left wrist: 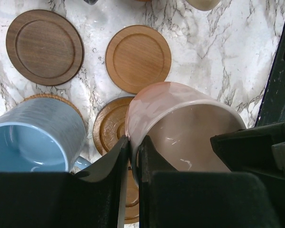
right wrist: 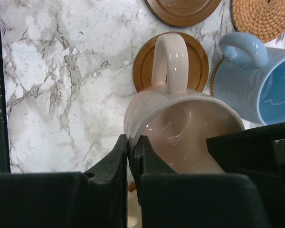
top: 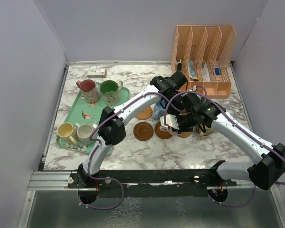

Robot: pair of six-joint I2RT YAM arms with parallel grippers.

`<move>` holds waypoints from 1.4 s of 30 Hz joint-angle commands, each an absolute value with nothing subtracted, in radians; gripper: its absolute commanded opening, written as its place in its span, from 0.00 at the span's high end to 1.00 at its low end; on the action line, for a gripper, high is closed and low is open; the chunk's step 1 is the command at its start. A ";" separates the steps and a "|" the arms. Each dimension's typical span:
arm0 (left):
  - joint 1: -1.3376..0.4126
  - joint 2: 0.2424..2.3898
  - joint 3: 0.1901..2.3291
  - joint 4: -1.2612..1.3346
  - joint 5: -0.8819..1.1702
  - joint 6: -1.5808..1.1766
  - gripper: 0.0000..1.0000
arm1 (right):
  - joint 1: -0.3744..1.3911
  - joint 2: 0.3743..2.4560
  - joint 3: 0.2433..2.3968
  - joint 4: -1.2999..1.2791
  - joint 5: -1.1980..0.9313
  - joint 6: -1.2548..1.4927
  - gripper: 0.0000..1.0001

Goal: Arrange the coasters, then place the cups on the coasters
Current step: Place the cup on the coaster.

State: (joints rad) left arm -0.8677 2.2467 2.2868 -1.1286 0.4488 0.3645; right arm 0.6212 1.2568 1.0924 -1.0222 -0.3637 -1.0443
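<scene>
My right gripper pinches the pale pink cup over a coaster, my left gripper the same cup; the blue cup crowding both could be knocked on lowering.

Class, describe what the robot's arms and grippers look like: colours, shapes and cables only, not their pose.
Both the left arm and right arm have white, rounded links joined by black joint housings. Thin purple cables loop along them. The left gripper and right gripper have flat black fingers.
</scene>
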 commanded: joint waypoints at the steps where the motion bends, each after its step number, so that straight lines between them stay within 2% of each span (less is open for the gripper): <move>1: -0.874 2.223 2.320 -1.129 0.477 0.371 0.93 | 0.621 1.254 1.093 -1.048 -0.342 -1.047 0.99; 4: -0.874 2.208 2.313 -1.128 0.480 0.384 0.86 | 0.621 1.249 1.093 -1.059 -0.348 -1.054 0.99; 11: -0.874 2.166 2.289 -1.126 0.488 0.434 0.59 | 0.621 1.232 1.081 -1.076 -0.343 -1.076 0.99; 18: -0.862 2.138 2.306 -1.124 0.451 0.448 0.41 | 0.620 1.192 1.059 -1.083 -0.295 -1.130 0.99; 22: -0.839 2.123 2.332 -1.121 0.452 0.425 0.35 | 0.621 1.146 1.023 -1.059 -0.284 -1.187 0.99; 27: -0.782 2.083 2.345 -1.089 0.477 0.385 0.18 | 0.621 1.122 0.991 -1.038 -0.285 -1.264 0.99; 33: -0.680 2.027 2.327 -1.036 0.552 0.313 0.12 | 0.618 1.140 0.971 -1.006 -0.277 -1.308 0.99; 42: -0.603 1.927 2.203 -1.000 0.692 0.341 0.10 | 0.615 1.190 0.985 -0.984 -0.298 -1.269 0.99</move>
